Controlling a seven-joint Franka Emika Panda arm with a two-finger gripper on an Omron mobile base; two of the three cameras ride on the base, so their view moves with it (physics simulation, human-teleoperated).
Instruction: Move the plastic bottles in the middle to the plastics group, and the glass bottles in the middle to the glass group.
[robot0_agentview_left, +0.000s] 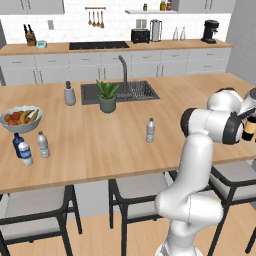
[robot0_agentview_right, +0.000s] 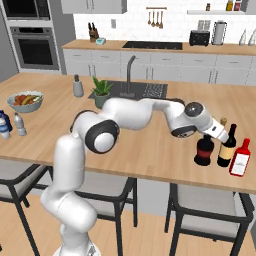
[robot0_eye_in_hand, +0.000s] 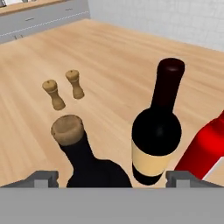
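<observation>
The wide dark glass bottle (robot0_eye_in_hand: 94, 173) with a cork top and red label (robot0_agentview_right: 204, 150) stands on the island's right end, right beside the slim brown wine bottle (robot0_eye_in_hand: 157, 135) (robot0_agentview_right: 227, 147) of the glass group. My gripper (robot0_eye_in_hand: 112, 179) (robot0_agentview_right: 219, 132) is open just above it, and its finger tips (robot0_eye_in_hand: 42, 179) stand wide on either side of the bottle's shoulders without gripping. One small clear plastic bottle (robot0_agentview_left: 150, 130) stands mid-counter. Another (robot0_agentview_left: 43, 145) stands at the left by the dark blue bottle (robot0_agentview_left: 17, 144) and the pale blue-capped bottle (robot0_agentview_left: 25, 153) of the plastics group.
A red bottle (robot0_agentview_right: 241, 157) stands right of the wine bottle. Two wooden shakers (robot0_eye_in_hand: 54, 94) stand further along the counter. A fruit bowl (robot0_agentview_left: 21, 119), a grey dispenser (robot0_agentview_left: 69, 94), a potted plant (robot0_agentview_left: 107, 96) and the sink (robot0_agentview_left: 135, 91) are on the island. Stools stand below its front edge.
</observation>
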